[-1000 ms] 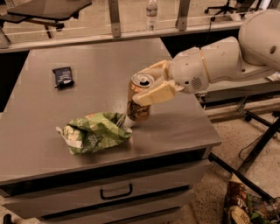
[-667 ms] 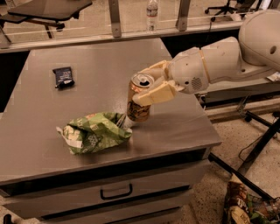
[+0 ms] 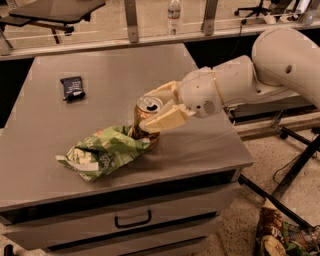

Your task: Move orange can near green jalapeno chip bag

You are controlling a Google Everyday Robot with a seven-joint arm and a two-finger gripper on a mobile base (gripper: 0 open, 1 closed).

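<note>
Setting-down stage, by my reading: the gripper [image 3: 150,111] has the orange can [image 3: 148,105] right at the green jalapeno chip bag [image 3: 102,152], so the carrying part of the job looks as good as done. Next move would call for spreading the fingers [image 3: 165,120] without tipping the can, then backing the arm [image 3: 235,85] off toward the right, clear of both can and bag. Gripper itself: pinched onto the can just below the rim, one pale finger across the far side, the other across the near side, both pressed against the metal with no gap that I can make out. Can is upright, pull-tab top showing. Its lower part is tucked behind the crumpled right end of the bag and touches it; whether the base sits flat on the table [image 3: 210,150] I cannot tell, since the bag hides it. Risk noted: bag foil under the base could leave the can unsteady once let go. Further out: small dark packet [image 3: 73,87] well apart at the far left of the tabletop, clear bottle [image 3: 173,10] on the ledge behind, another chip bag [image 3: 280,235] on the floor at lower right.
</note>
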